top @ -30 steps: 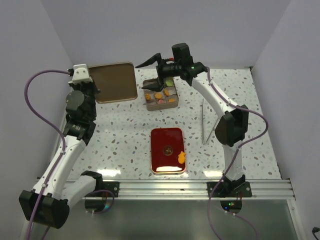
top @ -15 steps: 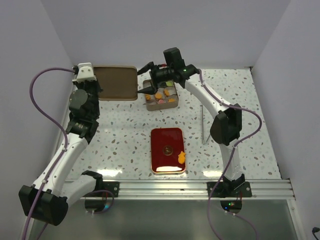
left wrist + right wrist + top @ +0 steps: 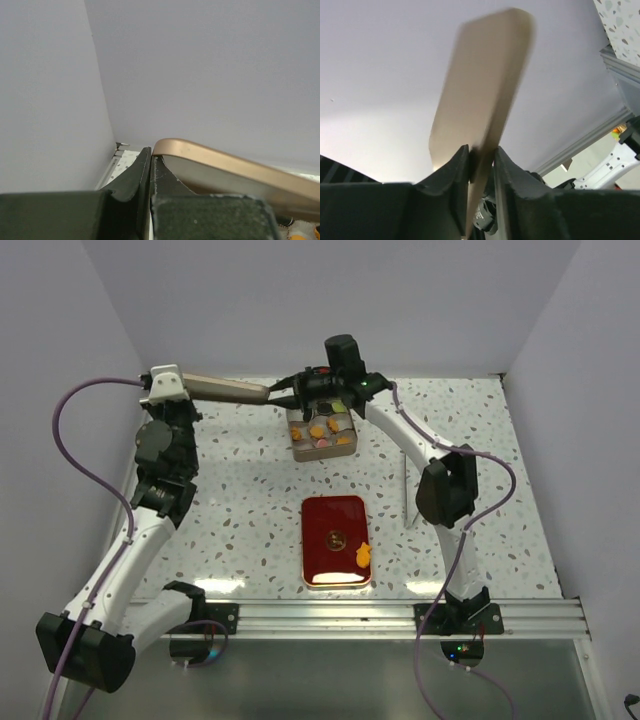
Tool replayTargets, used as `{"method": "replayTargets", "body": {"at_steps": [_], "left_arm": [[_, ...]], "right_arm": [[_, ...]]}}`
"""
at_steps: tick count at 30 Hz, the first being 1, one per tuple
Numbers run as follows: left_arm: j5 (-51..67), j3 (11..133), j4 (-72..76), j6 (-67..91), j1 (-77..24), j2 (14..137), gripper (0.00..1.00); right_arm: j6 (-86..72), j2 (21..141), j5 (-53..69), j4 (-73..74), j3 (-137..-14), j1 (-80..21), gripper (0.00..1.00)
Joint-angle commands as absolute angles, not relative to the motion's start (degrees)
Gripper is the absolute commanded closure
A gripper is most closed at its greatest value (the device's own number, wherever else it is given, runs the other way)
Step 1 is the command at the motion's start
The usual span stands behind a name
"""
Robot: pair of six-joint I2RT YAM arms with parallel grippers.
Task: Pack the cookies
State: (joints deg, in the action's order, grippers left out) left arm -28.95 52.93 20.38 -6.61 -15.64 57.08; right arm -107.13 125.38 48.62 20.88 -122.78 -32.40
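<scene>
The cookies lie in small orange, pink and green pieces inside an open metal tin at the back of the table. An irregular orange cookie and a dark disc rest on the red tray. A gold lid hangs edge-on above the table, left of the tin. My left gripper is shut on its left end, the rim pinched against my fingers. My right gripper clamps its right end, the blurred lid standing between the jaws.
Metal tongs lie right of the red tray, beside the right arm's elbow. White walls close in behind and on both sides. The aluminium rail with both arm bases runs along the near edge.
The gold lid has tipped from flat to edge-on. My right gripper swung left from over the tin and closed from wide open onto the lid's right end.
</scene>
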Motion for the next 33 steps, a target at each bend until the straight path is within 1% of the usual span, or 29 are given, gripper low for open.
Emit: {"method": "replayTargets", "body": {"at_steps": [1,2,3,4,5,6,10,11,13,14,17,20,22,28,31,32,33], "left_arm": [[-25.23,53.09,22.68,-3.52,-17.49,55.2,1.0],[-24.44,52.82,21.98,-3.34,-17.49,54.76,1.0],[-23.82,52.65,21.54,-3.08,-17.49,54.32,1.0],[-23.21,52.12,21.01,-2.99,-17.49,53.36,0.99],[-21.55,52.03,19.7,-2.99,-17.49,53.0,0.97],[-20.58,52.03,18.9,-3.08,-17.49,52.56,0.93],[-16.88,52.99,13.55,-3.6,-17.49,51.68,0.83],[-16.44,53.08,11.45,-3.6,-17.49,51.59,0.78],[-16.26,53.35,9.5,-3.87,-17.49,51.15,0.73],[-15.82,53.44,7.93,-3.95,-17.49,50.89,0.68],[-14.86,53.35,5.37,-4.48,-17.49,50.19,0.61],[-13.98,53.44,3.09,-4.92,-17.49,49.92,0.57],[-13.62,53.44,2.29,-4.92,-17.49,49.84,0.56],[-11.87,54.31,0.09,-4.4,-17.49,50.18,0.52],[-12.04,55.46,-2.35,-2.82,-17.49,50.89,0.42],[-12.39,55.89,-2.81,-2.2,-17.58,51.24,0.37],[-12.31,57.2,-3.33,-1.15,-17.4,52.11,0.35]], "right_arm": [[-111.88,125.16,48.0,10.83,-124.72,-33.75,0.83],[-112.58,125.07,47.38,9.85,-124.28,-33.75,0.87],[-113.98,124.98,46.85,8.89,-123.58,-33.75,0.93],[-114.78,124.81,45.63,6.7,-123.23,-33.75,0.96],[-115.57,124.72,45.18,5.64,-122.87,-33.75,0.98],[-116.62,124.72,44.57,4.67,-122.44,-33.75,0.99],[-118.21,124.98,42.19,2.38,-122.52,-33.49,1.0],[-118.82,125.07,41.32,1.94,-122.52,-33.4,1.0],[-119.18,125.07,40.26,1.15,-122.61,-32.88,1.0],[-119.27,125.16,39.56,0.97,-122.69,-32.61,1.0],[-119.27,124.72,38.24,0.44,-122.78,-31.21,1.0],[-118.39,124.37,36.92,0.53,-122.61,-29.62,1.0],[-117.78,123.93,36.39,0.7,-122.35,-28.22,1.0],[-115.14,121.03,35.68,-1.75,-117.25,-23.65,1.0],[-109.45,120.33,37.96,0.6,-116.54,-20.14,1.0],[-105.07,119.71,38.49,2.44,-115.59,-19.17,1.0],[-103.2,119.1,39.11,3.42,-114.71,-17.25,1.0]]}}
